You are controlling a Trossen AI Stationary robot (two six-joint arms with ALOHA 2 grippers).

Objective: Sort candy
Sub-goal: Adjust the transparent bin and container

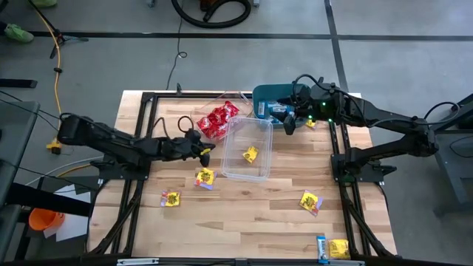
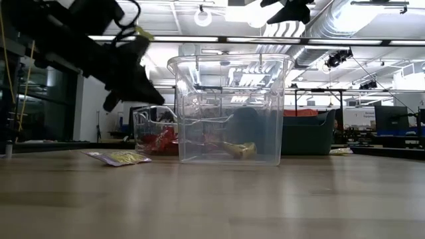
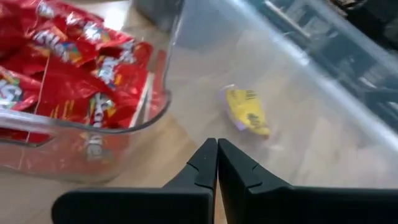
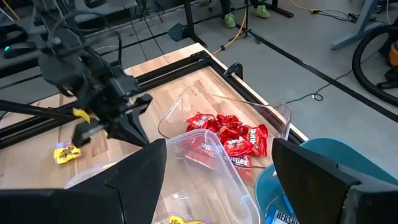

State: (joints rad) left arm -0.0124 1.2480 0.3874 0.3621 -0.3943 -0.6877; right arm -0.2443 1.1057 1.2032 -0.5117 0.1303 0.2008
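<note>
My left gripper (image 1: 209, 151) (image 3: 216, 158) is shut with nothing showing between its fingers. It hovers beside the near left wall of a clear tub (image 1: 247, 148) that holds one yellow candy (image 3: 247, 112) (image 1: 251, 154). A second clear tub (image 1: 222, 111) behind it is full of red candies (image 3: 68, 68) (image 4: 227, 138). My right gripper (image 1: 290, 123) (image 4: 217, 158) is open wide above a teal bin (image 1: 267, 97), where a light blue candy (image 4: 281, 216) lies. Loose yellow candies (image 1: 205, 177) (image 1: 171, 198) (image 1: 310, 201) rest flat on the table.
More candies lie near the table's near right corner: a yellow one (image 1: 338, 248) and a light blue one (image 1: 321, 247). Another yellow one (image 1: 310, 123) sits right of the teal bin. Dark frame rails (image 1: 344, 148) run along both sides of the wooden table.
</note>
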